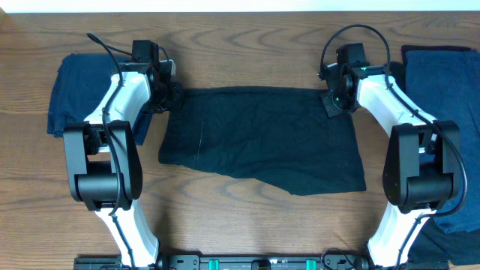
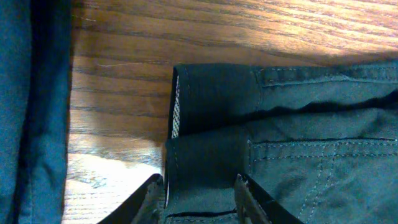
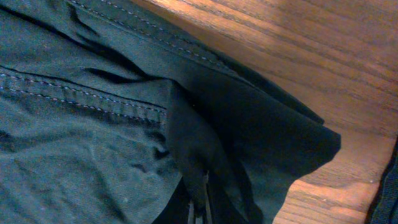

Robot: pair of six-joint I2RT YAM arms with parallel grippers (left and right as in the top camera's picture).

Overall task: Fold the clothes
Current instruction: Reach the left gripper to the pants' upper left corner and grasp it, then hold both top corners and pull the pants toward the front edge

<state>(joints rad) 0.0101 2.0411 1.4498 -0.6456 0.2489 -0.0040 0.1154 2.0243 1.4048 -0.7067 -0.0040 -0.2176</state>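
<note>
Left tool, wrist view: the left tool (image 2: 199, 204) is seen nearest, its two fingers (image 2: 149, 202) set apart astride a corner of the black garment (image 2: 280, 124); whether the cloth is pinched cannot be told.
Shown only there: a pale woven inner hem (image 2: 175, 112) is exposed at the garment's open edge; stitched seams (image 2: 311, 146) are seen beyond it; the left navy pile (image 2: 31, 112) is laid along the frame's left side.
Right tool, wrist view: the right tool (image 3: 199, 205) is closed tight on a raised fold of the black garment; a loose corner is draped past it onto the surface (image 3: 323, 56).
Shown only overhead: both tools are placed at the garment's far corners; the garment is spread flat mid-surface, between the left arm (image 1: 112, 157) and the right arm (image 1: 420, 157); its near edge is uneven.
Count, garments: one black garment is seen; navy cloth is seen in two piles, the left one and the right navy pile (image 1: 442, 82), each kept apart from the black garment.
Count, robot: two arms; two tools.
</note>
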